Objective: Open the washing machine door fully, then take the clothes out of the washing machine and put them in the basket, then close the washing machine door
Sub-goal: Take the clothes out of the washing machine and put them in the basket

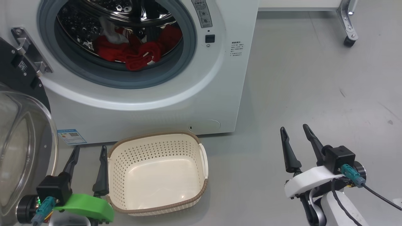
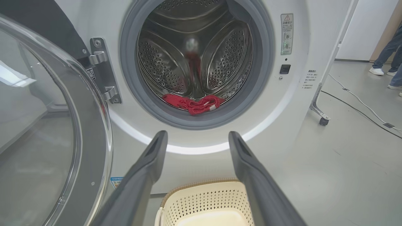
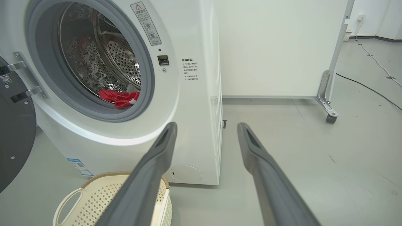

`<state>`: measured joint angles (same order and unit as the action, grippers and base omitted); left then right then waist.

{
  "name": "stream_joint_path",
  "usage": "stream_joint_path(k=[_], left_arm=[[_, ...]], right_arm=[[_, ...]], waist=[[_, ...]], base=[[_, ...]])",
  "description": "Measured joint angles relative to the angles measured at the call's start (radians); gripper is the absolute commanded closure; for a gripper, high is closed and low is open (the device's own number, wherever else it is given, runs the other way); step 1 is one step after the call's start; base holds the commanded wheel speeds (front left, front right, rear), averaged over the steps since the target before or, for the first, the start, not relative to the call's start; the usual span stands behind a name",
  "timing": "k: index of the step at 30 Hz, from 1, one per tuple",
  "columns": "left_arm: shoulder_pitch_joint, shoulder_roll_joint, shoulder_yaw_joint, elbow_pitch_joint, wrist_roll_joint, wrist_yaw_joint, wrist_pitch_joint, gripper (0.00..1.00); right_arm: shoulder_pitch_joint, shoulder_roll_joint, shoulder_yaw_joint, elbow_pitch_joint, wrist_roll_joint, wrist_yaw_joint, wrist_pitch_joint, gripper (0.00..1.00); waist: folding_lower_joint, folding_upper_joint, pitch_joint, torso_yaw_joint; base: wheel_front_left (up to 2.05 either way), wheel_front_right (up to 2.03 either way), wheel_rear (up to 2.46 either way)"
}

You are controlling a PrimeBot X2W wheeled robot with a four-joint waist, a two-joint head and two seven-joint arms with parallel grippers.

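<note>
The washing machine point(image 1: 201, 94) fills the upper left of the head view, and its door point(image 1: 22, 138) hangs swung open at the left. The door's clear glass bowl point(image 2: 37, 131) bulges toward me. Red clothes point(image 1: 135, 50) with white trim lie in the drum just behind the grey gasket point(image 2: 194, 105) point(image 3: 121, 99). The empty cream basket point(image 1: 157, 172) stands on the floor below the drum mouth. My left gripper point(image 1: 89, 152) is open beside the basket's left rim, and my right gripper point(image 1: 296, 131) is open over bare floor to the right. Neither holds anything.
A white panel on a metal leg with a castor point(image 1: 348, 40) stands behind and right of the washer. A black cable point(image 2: 358, 110) runs across the grey floor. A person's legs and shoes point(image 2: 389, 66) stand at the far right of the left wrist view.
</note>
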<state>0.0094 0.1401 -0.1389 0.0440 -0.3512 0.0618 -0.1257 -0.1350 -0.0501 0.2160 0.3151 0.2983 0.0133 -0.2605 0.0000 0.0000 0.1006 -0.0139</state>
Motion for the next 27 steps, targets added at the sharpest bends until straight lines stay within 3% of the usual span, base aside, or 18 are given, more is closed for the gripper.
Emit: stream_joint_path(k=[27], left_arm=[[0.001,-0.002,0.001,0.009,0.0,0.007,0.003,0.0]], right_arm=[[0.0,0.0,0.011,0.006,0.0,0.0,0.0,0.0]], waist=[[0.0,0.0,-0.005,-0.003]], base=[[0.26,-0.26,0.0]])
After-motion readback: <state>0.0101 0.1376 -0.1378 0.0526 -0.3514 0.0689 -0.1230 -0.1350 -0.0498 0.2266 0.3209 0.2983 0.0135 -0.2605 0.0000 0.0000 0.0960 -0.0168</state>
